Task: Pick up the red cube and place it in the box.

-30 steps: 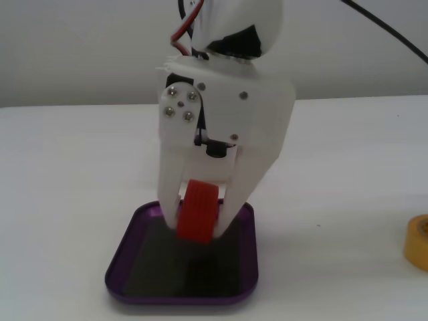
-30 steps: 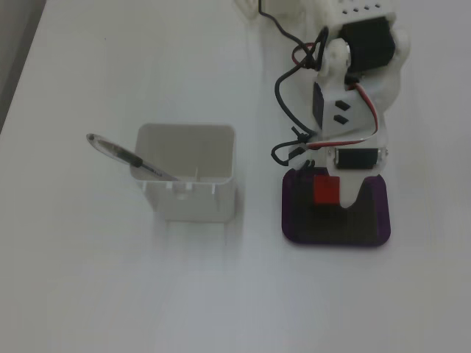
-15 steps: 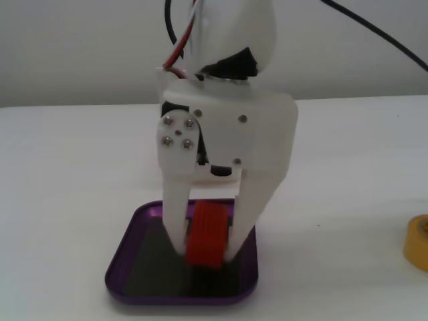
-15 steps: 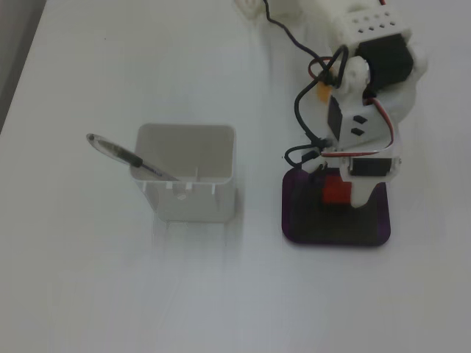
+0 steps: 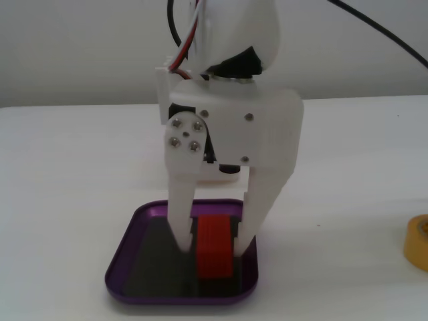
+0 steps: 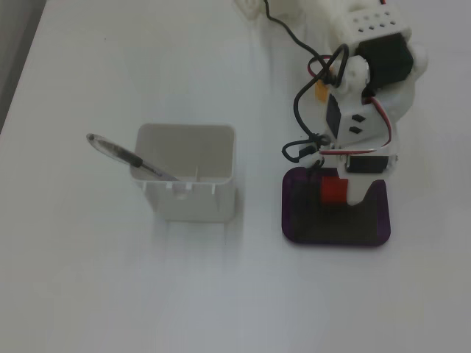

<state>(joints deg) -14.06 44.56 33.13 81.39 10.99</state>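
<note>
Desk or office-type setting, likely home or hobby workspace. Plain white surface, bare pale wall behind. White pen holder with pen inside, yellow tape roll at edge. Small 3D-printed white arm, exposed wiring.

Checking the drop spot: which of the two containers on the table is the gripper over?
The purple box, shallow and dark-bottomed, with the gripper and red cube in it. The tall white pen holder stands apart.

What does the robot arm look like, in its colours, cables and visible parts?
The arm is white plastic with black servo motors. Silver screws sit near the pivot of its long tapered white jaws. Black cables and thin red and white wires loop along it.
</note>
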